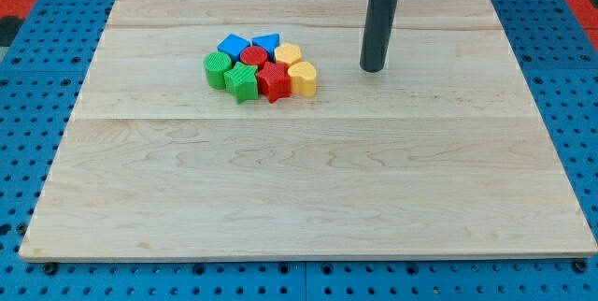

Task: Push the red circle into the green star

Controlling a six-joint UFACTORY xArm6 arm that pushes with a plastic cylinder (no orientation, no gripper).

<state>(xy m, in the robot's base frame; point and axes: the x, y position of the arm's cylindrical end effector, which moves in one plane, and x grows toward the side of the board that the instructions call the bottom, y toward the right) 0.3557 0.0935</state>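
The red circle [254,56] sits in the middle of a tight cluster of blocks at the board's upper left-centre. The green star [241,82] lies just below and left of it, touching it. My tip [373,68] rests on the board to the right of the cluster, about a block's width clear of the yellow blocks and apart from every block.
Around the red circle are a green circle [218,70], a blue cube [233,47], a blue triangle [266,43], a red star [274,81], a yellow hexagon [288,55] and a yellow heart [302,78]. The wooden board [308,189] lies on blue pegboard.
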